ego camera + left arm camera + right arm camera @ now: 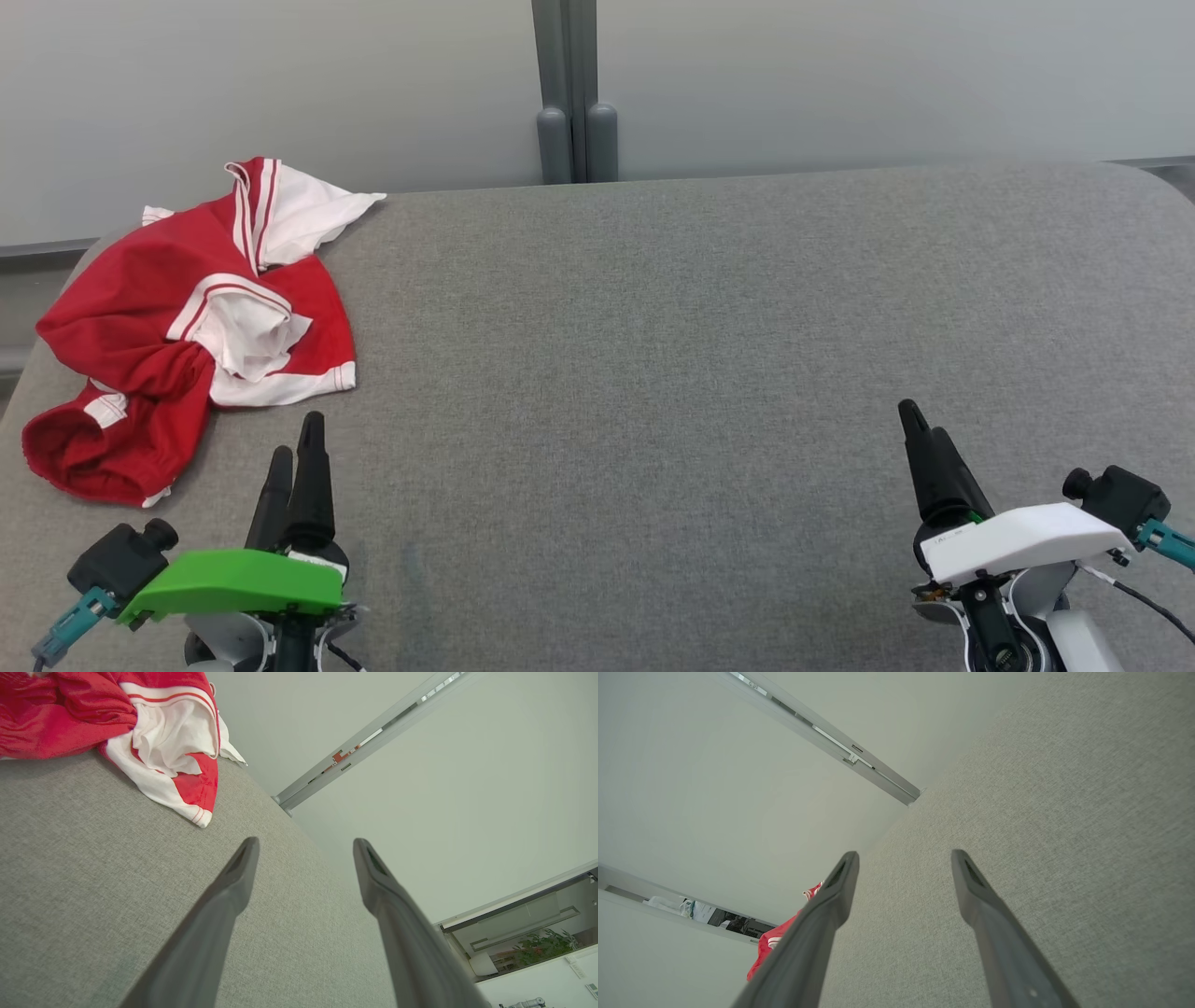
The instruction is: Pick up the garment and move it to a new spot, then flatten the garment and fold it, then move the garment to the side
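A crumpled red and white garment [191,322] lies in a heap at the far left of the grey table [700,373]. It also fills the top left corner of the left wrist view as the garment [117,714], and a red sliver of the garment [777,940] peeks past a finger in the right wrist view. My left gripper [297,443] hovers just below and right of the heap, open, with nothing between its fingers [229,891]. Far over at the lower right, my right gripper [913,420] is open too, its fingers [831,896] above bare cloth.
A pale wall runs behind the table, with a grey vertical post [569,93] at its middle. The table's rounded corners fall away at the far left and far right. Broad grey surface stretches between the two grippers.
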